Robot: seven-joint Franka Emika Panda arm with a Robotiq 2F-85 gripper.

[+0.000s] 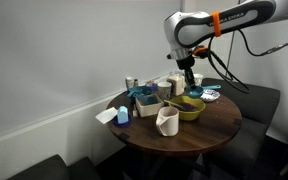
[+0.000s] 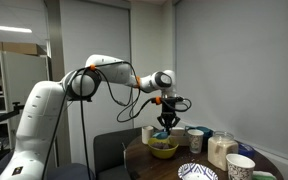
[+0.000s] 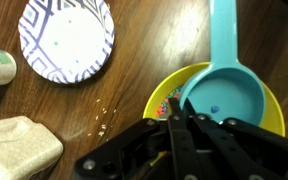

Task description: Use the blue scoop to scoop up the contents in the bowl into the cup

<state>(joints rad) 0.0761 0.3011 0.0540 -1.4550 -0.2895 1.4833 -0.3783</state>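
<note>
Hanging over bowl (image 1: 191, 111) in exterior view: pincer (image 1: 189, 82), pointing down. Cup (image 1: 167, 121) just beside bowl on round tabletop (image 1: 210, 129).

Exterior view: pincer (image 2: 165, 125) directly above bowl (image 2: 164, 150); finger state unreadable.

Wrist view: blue scoop (image 3: 224, 95) held above bowl (image 3: 276, 112), handle reaching out past bowl rim. Contents (image 3: 166, 105): many small bits inside bowl, below scoop. Pincer (image 3: 176, 125) fingers drawn close together at scoop's edge; clamped on scoop. Patterned dish (image 3: 66, 38) well apart from bowl.
</note>
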